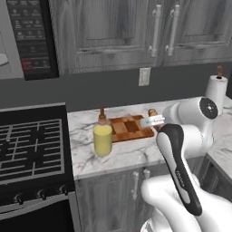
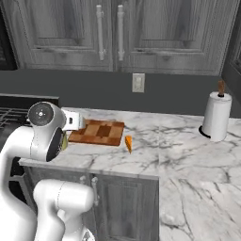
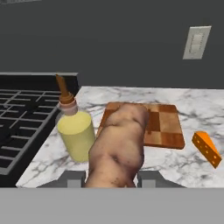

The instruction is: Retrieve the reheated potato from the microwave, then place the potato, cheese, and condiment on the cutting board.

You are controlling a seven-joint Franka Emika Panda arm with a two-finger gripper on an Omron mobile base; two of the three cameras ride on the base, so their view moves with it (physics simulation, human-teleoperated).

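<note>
**A:** So where was the potato [image 3: 117,146] at that point?

**B:** In the hand [image 3: 111,178], clamped between the two dark fingertips, which were closed in against its sides. Lumpy brown-tan thing with rough, mottled skin, its long axis running straight out away from the camera in the hand view. It hung above the bench [image 3: 175,164], not down on anything yet.

**A:** And the cutting board [image 3: 162,124]?

**B:** Dead ahead, about 12 to 1 o'clock past the potato's far end in the hand view. Flat wooden rectangle, checkered light and dark squares, darker border. I'd guess the move was just forward and down onto it.

**A:** Anything in the way?

**B:** The condiment [image 3: 76,131] stood upright at roughly 10 o'clock, just beside the board's left edge: squat pale-yellow bottle, smooth, narrow neck with a brown stopper. The cheese [image 3: 206,148], a small orange wedge, lay on the marble at 3 o'clock, off the board's right corner. Neither was on the board.

**A:** The bench itself?

**B:** White marble with grey veins, a black stove [image 3: 22,118] alongside at 9 o'clock.
</note>
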